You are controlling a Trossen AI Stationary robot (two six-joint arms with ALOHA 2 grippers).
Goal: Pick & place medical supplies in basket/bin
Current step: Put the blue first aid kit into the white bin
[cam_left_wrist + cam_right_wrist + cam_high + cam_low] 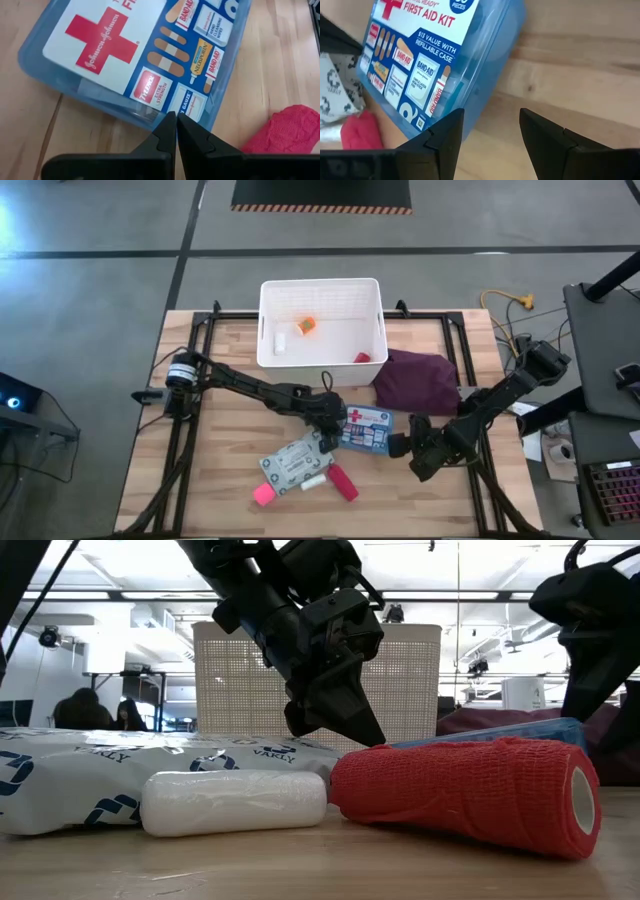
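The blue first-aid box (367, 430) with a red cross lies flat on the table between my two grippers. My left gripper (340, 423) is shut, its tips (176, 116) at the box's left edge (150, 113). My right gripper (398, 445) is open just right of the box, and the box's corner (470, 95) lies ahead of its gap (490, 131). Near the box lie the grey-green packet (295, 462), a white roll (312, 480), a red roll (343, 481) and a pink cube (263, 493). The white bin (268, 320) stands at the far edge. My left gripper points its shut fingertips (170, 125) slanting down at the first-aid box's left side wall (142, 111). In the low view the tips (372, 738) meet the box's edge (400, 743). I cannot tell whether they touch it. The box lies flat on the table.
A maroon cloth (418, 380) lies right of the bin, just beyond the box. Inside the bin are an orange item (306, 326), a white item (281, 343) and a red item (361, 357). Bare wood shows at the table's left and near right.
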